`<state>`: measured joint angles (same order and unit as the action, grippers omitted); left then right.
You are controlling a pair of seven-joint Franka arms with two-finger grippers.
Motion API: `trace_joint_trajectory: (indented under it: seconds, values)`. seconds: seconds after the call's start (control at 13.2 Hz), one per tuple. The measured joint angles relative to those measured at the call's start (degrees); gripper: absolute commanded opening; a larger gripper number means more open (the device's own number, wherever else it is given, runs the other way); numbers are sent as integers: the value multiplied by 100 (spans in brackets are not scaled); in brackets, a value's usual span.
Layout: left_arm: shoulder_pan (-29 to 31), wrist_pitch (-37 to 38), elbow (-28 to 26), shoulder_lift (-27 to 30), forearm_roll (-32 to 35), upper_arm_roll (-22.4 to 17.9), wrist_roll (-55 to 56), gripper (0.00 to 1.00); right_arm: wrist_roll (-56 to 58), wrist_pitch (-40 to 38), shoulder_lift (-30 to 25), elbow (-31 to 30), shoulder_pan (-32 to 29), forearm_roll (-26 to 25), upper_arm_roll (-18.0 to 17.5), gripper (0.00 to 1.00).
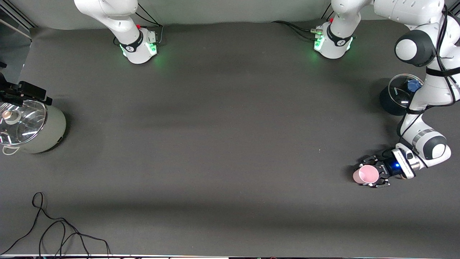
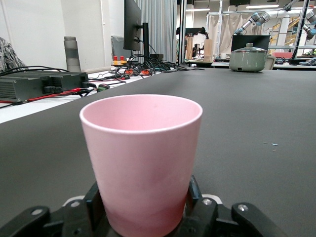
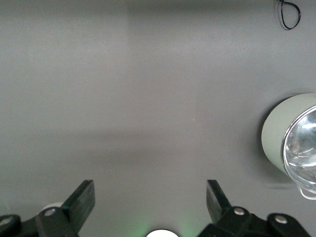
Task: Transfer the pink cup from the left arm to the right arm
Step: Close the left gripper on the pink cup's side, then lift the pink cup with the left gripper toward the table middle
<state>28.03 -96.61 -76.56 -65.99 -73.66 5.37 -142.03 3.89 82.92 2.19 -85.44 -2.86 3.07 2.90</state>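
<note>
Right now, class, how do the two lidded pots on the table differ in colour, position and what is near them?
The pale green pot stands at the right arm's end of the table; the dark pot stands at the left arm's end. The green pot is cut off at the left edge of the front view, while the left arm partly covers the dark one. The dark pot's lid has a blue knob; the green pot's knob is pale. Both carry clear glass lids.

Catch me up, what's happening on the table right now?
The left gripper has its claw fingers around the pink cup near the left arm's end of the table; the cup is upright. The right gripper is open, over bare table near the pale green pot at the right arm's end. No handover has happened yet.
</note>
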Motion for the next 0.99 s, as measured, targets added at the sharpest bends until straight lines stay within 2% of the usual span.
trace_joint_trajectory:
  seconds: [0.08,0.3,0.76,0.99]
  values:
    - [1,0,1,2,1,-2,0,37,0,0,0,0,0,0,1,100]
    - [0,7,12,58,2,-5,97,24,-2,0,0,0,-4,0,12,100]
    - [-247,-25,-63,558,0,45,880,19,-1,-8,168,-7,-10,48,106,100]
    - [-344,-532,-518,988,-162,427,1140,19,-1,-10,237,-6,-10,68,109,100]
